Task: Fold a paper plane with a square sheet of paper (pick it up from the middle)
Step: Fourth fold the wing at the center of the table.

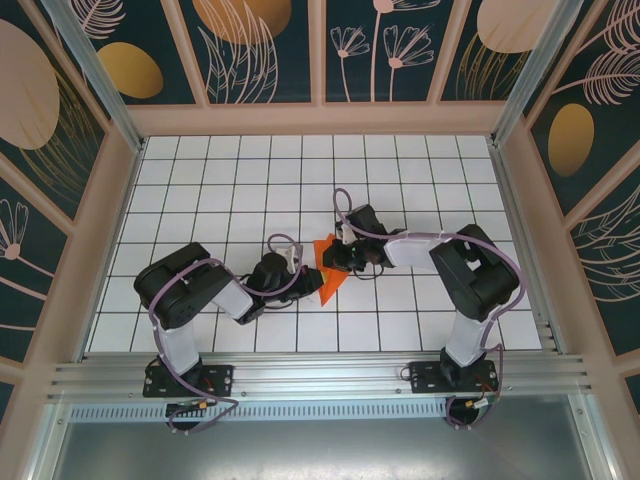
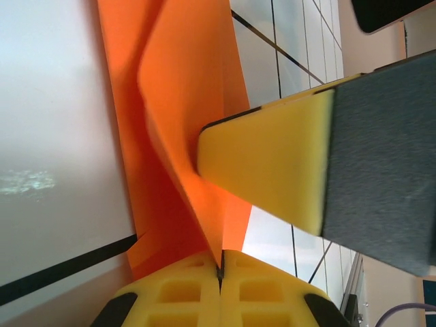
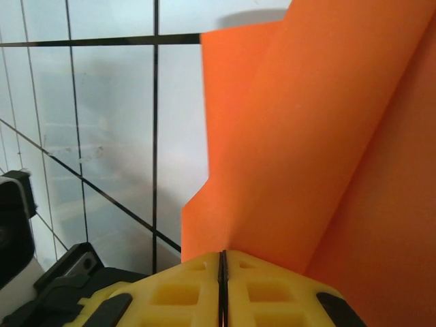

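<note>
Paper pinched between shut fingertips of left gripper, right gripper.

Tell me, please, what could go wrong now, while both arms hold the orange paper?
1. The left end effector and the right end effector both pinch the thin orange paper close together. Pulling them apart could tear it.
2. The paper bulges in loose curves between them, so a crease pressed now may land crooked.
3. Each grip seems to hold only a narrow part near an edge, so the sheet might slip out.
</note>
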Robot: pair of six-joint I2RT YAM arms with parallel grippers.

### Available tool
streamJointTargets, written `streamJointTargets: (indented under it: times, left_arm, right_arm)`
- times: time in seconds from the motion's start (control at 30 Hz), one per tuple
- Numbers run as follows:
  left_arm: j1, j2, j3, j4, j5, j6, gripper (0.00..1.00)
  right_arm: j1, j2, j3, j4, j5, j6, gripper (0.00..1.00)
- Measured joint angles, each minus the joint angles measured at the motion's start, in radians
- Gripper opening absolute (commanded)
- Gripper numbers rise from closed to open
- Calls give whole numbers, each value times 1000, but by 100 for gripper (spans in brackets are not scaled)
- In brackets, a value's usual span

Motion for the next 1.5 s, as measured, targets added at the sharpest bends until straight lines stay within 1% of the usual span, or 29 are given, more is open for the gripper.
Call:
streamJointTargets:
  times: [0.07, 0.3, 0.4, 0.53, 0.57, 0.6, 0.67, 0.8, 0.9, 1.07, 1.13, 1.2, 1.23, 1.3, 1.5]
  left_arm:
    - [0, -5, 6, -19, -3, 0, 5]
    - [0, -10, 20, -61, -12, 1, 9]
    - [0, -11, 23, -66, -13, 2, 13]
    - [-1, -24, 27, -82, -11, 4, 21]
    - [-1, -28, 29, -87, -10, 5, 26]
    - [-2, -32, 31, -91, -10, 3, 28]
    - [-3, -49, 36, -116, -22, 9, 29]
    - [-3, -92, 42, -182, -45, 26, 46]
    - [-3, -146, 49, -273, -82, 51, 48]
    - [3, -196, 106, -438, -158, 104, 46]
    - [5, -196, 140, -488, -171, 124, 42]
    - [5, -195, 168, -531, -177, 142, 34]
    - [5, -195, 179, -546, -177, 152, 31]
    - [6, -195, 193, -569, -179, 159, 29]
    - [13, -185, 198, -597, -175, 161, 29]
  right_arm:
    - [0, 2, 0, 2, 2, 0, 10]
    - [0, 7, 0, 2, 15, 0, 10]
    - [2, 13, 0, 2, 20, 0, 10]
    - [5, 31, 0, 2, 34, 0, 10]
    - [5, 31, 0, 2, 34, 0, 10]
    - [5, 31, 0, 3, 34, 0, 10]
    - [6, 31, 0, 3, 34, 0, 10]
    - [5, 31, 0, 8, 38, 1, 10]
    - [6, 31, 0, 14, 41, 3, 10]
    - [6, 31, 0, 14, 41, 3, 10]
    - [6, 31, 0, 14, 41, 3, 10]
    - [6, 31, 0, 14, 42, 3, 10]
    - [6, 31, 0, 14, 42, 3, 10]
    - [6, 31, 0, 14, 42, 3, 10]
    - [6, 31, 0, 14, 42, 3, 11]
